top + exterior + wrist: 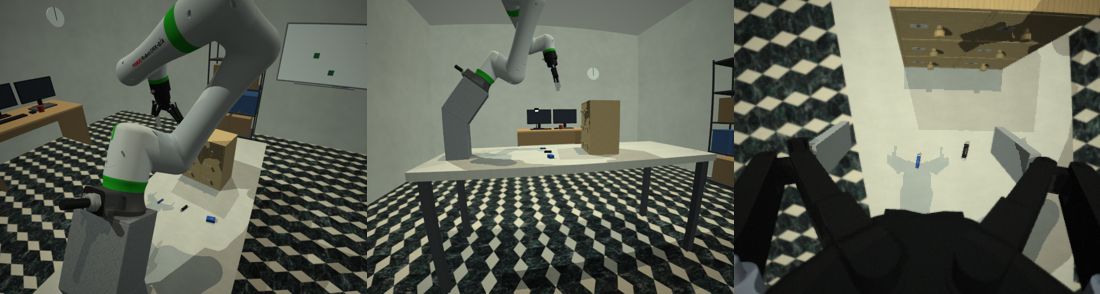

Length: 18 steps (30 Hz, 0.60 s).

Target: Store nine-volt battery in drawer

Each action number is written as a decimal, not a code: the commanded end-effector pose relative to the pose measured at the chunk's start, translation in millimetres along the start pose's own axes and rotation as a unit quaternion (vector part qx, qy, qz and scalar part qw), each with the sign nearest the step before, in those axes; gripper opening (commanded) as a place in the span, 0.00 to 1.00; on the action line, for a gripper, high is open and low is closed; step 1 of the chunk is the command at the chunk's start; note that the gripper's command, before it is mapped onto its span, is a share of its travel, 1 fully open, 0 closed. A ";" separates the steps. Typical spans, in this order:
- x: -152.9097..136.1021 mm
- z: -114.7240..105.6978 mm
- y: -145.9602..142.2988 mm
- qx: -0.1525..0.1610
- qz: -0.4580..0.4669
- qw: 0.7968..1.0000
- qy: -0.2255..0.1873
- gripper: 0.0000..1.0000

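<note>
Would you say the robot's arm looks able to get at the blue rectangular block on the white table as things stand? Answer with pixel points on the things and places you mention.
Probably yes: the black gripper (168,121) (557,89) (921,137) is open, and nothing lies on the blue rectangular block (210,219) (550,156), though reach is hard to judge.

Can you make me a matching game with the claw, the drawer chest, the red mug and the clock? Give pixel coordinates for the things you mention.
1. claw (167,121) (557,86) (921,137)
2. drawer chest (230,163) (604,127) (949,45)
3. red mug (40,108) (560,126)
4. clock (55,16) (593,73)

A. on the wall
B. open, up in the air
C. on the desk with the monitors
D. standing on the white table

Right pairs: 1-B, 2-D, 3-C, 4-A
</note>
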<state>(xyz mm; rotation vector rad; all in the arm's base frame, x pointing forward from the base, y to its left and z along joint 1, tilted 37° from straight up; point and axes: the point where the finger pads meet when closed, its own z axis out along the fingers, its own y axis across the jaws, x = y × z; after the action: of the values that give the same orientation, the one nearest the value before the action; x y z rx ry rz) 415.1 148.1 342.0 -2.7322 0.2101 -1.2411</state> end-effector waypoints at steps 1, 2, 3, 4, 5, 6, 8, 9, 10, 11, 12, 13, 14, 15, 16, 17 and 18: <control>9.9 13.4 0.9 0.008 -0.006 0.998 0.067 1.00; 11.2 15.8 0.7 0.008 -0.006 0.997 0.079 1.00; 13.0 18.2 0.8 0.008 -0.005 0.996 0.092 1.00; 14.2 20.5 0.6 0.008 -0.006 0.995 0.103 1.00; 16.1 22.8 0.7 0.008 -0.005 0.993 0.115 1.00; 17.2 25.1 0.5 0.008 -0.005 0.992 0.127 1.00; 19.0 27.1 0.5 0.008 -0.005 0.990 0.138 1.00; 19.0 27.1 0.5 0.008 -0.005 0.990 0.138 1.00; 20.1 29.3 0.4 0.008 -0.005 0.989 0.148 1.00; 21.5 31.2 0.4 0.008 -0.005 0.987 0.159 1.00; 23.0 33.1 0.4 0.008 -0.005 0.986 0.169 1.00; 23.5 35.2 0.2 0.009 -0.005 0.984 0.177 1.00; 25.4 36.6 0.2 0.009 -0.004 0.982 0.187 1.00; 26.4 38.3 0.2 0.009 -0.004 0.981 0.195 1.00; 26.9 40.2 0.1 0.009 -0.005 0.979 0.203 1.00; 28.7 41.3 0.0 0.009 -0.004 0.977 0.211 1.00; 29.5 42.8 0.0 0.009 -0.004 0.976 0.219 1.00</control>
<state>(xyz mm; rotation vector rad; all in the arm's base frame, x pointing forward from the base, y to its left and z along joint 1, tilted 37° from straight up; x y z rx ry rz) 451.0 147.8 333.1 -2.5392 0.2018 -1.6501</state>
